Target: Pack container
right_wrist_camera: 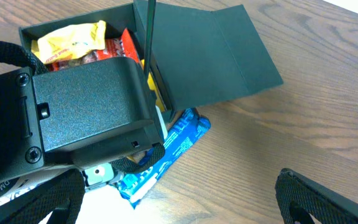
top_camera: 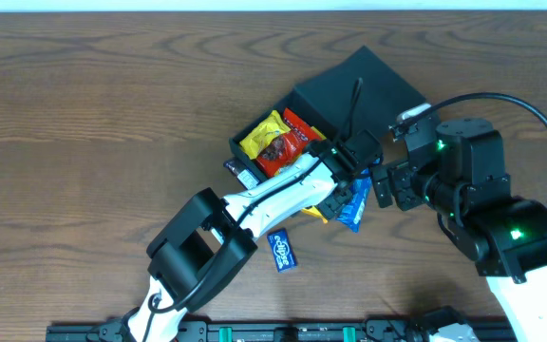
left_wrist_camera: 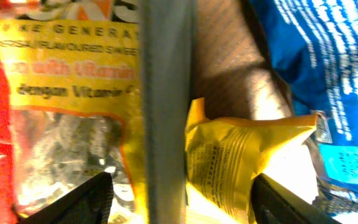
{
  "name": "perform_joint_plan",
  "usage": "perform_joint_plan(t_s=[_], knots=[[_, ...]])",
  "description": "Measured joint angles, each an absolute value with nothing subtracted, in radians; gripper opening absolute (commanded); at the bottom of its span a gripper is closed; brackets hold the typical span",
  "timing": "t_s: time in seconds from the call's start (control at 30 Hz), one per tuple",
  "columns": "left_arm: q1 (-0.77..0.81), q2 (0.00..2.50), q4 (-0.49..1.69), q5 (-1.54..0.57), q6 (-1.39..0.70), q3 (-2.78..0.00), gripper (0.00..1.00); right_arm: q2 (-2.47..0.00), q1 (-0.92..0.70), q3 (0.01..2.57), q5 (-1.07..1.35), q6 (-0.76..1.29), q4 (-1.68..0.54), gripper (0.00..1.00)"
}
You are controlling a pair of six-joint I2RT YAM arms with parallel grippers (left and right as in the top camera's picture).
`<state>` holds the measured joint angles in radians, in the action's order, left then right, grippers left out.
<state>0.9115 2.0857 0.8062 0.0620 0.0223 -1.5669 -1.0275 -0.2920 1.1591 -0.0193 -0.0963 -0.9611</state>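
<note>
Our left jaws stand released astride the 5 o'clock wall of the container [top_camera: 313, 106], which sits mid-way across the surface [top_camera: 84, 114], a yellow packet [left_wrist_camera: 241, 162] just outside. Closing here could pinch that wall and drag it. Our right jaws, spread empty at 3 o'clock, could collide with them.

Six snack packets: one yellow packet [top_camera: 264, 141], a second yellow packet [left_wrist_camera: 241, 155], one red packet [top_camera: 300, 128], one large blue packet [top_camera: 354, 205], one small blue packet [top_camera: 283, 251], one dark packet. One container [top_camera: 368, 85]. Two pincers: left pincer [left_wrist_camera: 188, 202], right pincer [right_wrist_camera: 185, 208].
</note>
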Motion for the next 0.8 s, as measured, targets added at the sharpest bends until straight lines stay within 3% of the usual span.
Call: perform_joint_plan(t_s=[0.17, 0.73, 0.8], knots=[[0.886, 2.085, 0.806, 0.087, 0.022, -1.567, 0.64, -1.028, -0.292, 1.159, -0.019, -0.096, -0.961, 0.99], [0.809, 2.078, 0.806, 0.141, 0.026, -1.625, 0.64, -1.028, -0.292, 1.159, -0.019, -0.096, -0.961, 0.99], [0.805, 2.078, 0.823, 0.141, 0.023, -1.625, 0.51, -1.028, -0.292, 1.159, -0.019, -0.096, -0.961, 0.99]])
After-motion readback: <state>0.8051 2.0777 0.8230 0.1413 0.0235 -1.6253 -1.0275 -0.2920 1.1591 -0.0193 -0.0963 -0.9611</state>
